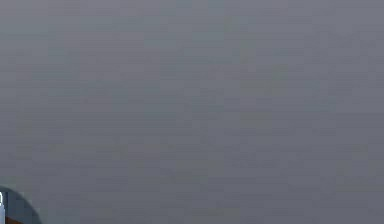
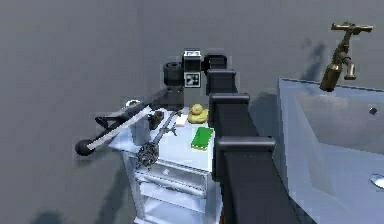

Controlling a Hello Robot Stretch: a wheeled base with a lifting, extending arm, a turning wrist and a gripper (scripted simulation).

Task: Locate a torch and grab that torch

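Cluttered white stand (image 2: 168,185) on the arm side, sink (image 2: 330,135) just beside, grey wall (image 2: 60,60) behind.

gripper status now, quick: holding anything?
Gripper: cannot tell whether it holds anything; its far end shows against the grey wall, left of the white stand.

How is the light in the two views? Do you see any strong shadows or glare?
Forward view: a plain grey wall, evenly lit, with no glare. Arm side view: soft light; the white cart is the brightest part, the dark arm looks almost black, the brass tap catches some light, and the shadows on the wall are soft.
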